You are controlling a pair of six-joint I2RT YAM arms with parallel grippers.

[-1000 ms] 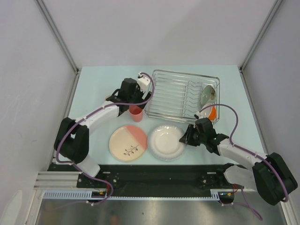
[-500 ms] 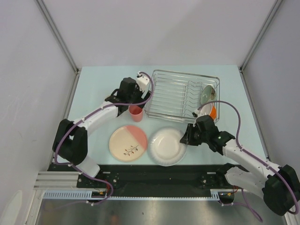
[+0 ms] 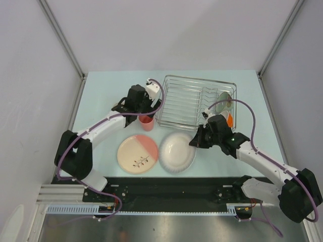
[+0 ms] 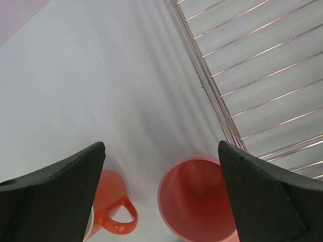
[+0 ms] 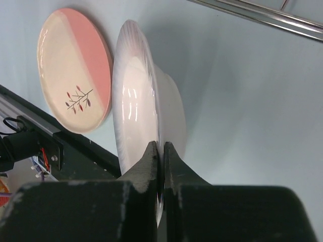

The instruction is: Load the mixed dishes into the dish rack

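Observation:
My right gripper is shut on the right rim of the white plate, which is tilted with that edge raised off the table. Left of it the cream-and-pink plate lies flat. The left gripper hangs open over the small pink cup, which stands upright next to the orange mug. The dish rack has a green bowl leaning in its right end.
An orange-and-white dish sits by the rack's front right corner, just behind my right wrist. The black base rail runs along the near table edge. Grey walls stand on three sides.
The right gripper has closed on the white plate's rim and lifted that edge, tilting the plate. The right wrist has moved up and back. The left arm has barely moved.

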